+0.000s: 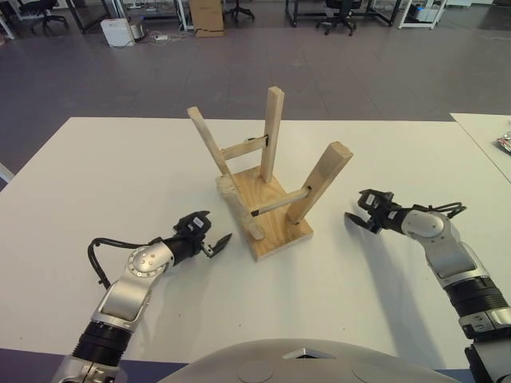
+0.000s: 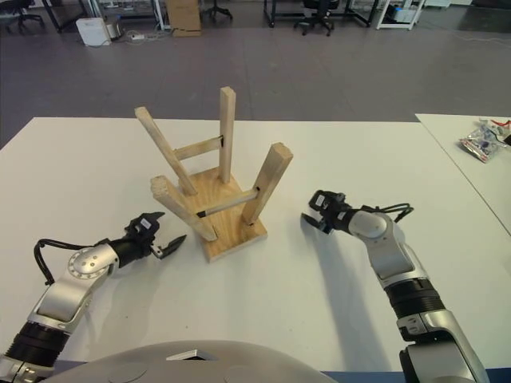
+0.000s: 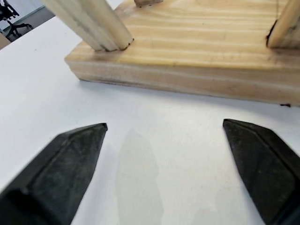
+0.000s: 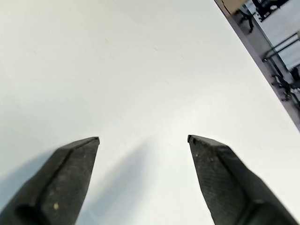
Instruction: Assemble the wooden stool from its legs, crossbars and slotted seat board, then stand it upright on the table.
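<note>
a: stool position?
b: pale wooden stool (image 1: pixel 275 219) upside down mid white table (image 1: pixel 96 175); seat board flat, legs up and leaning.
a: grippers?
b: black left gripper (image 1: pixel 219 244) spread wide, empty, near the board's edge. black right gripper (image 1: pixel 355 221) likewise spread, empty, right of the stool, apart.

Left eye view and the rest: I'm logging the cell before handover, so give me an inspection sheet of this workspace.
Surface: white table, stool near its middle.
Job's things: light wooden stool assembled, upside down, seat board flat on table, four legs up, two crossbars seen.
Clutter: small packet on neighbouring table.
Grippers: left gripper open, facing seat board's edge, apart; right gripper open, right of stool, apart.
Cables: black cable looping off left forearm.
Surroundings: grey floor, cardboard box, office chairs.
</note>
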Action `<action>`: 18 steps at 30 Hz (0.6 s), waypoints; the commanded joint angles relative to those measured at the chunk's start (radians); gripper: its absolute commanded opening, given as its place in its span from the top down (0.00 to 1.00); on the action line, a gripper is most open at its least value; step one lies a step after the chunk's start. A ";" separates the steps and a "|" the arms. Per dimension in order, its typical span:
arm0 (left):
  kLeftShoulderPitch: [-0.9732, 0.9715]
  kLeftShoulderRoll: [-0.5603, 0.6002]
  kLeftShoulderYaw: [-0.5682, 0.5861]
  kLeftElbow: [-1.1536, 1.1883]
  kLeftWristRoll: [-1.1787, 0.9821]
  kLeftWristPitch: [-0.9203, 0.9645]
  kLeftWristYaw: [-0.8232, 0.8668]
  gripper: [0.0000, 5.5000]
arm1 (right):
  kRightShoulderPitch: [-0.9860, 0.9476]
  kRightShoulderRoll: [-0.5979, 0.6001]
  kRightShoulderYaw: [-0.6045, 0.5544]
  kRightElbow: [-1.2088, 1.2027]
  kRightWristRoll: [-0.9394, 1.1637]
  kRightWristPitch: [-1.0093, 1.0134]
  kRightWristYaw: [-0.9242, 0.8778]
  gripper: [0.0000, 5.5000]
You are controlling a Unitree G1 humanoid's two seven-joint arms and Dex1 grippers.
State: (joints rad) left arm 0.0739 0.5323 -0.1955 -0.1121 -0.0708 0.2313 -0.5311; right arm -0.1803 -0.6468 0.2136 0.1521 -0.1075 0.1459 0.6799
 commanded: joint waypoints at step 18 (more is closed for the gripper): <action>0.074 -0.038 -0.041 -0.054 0.080 0.003 -0.007 0.17 | 0.033 0.117 0.115 -0.133 0.068 -0.008 0.127 0.35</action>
State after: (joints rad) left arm 0.0753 0.4989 -0.2061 -0.1339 0.0322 0.2092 -0.5010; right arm -0.1189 -0.5541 0.3229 -0.0056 -0.0220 0.1340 0.8346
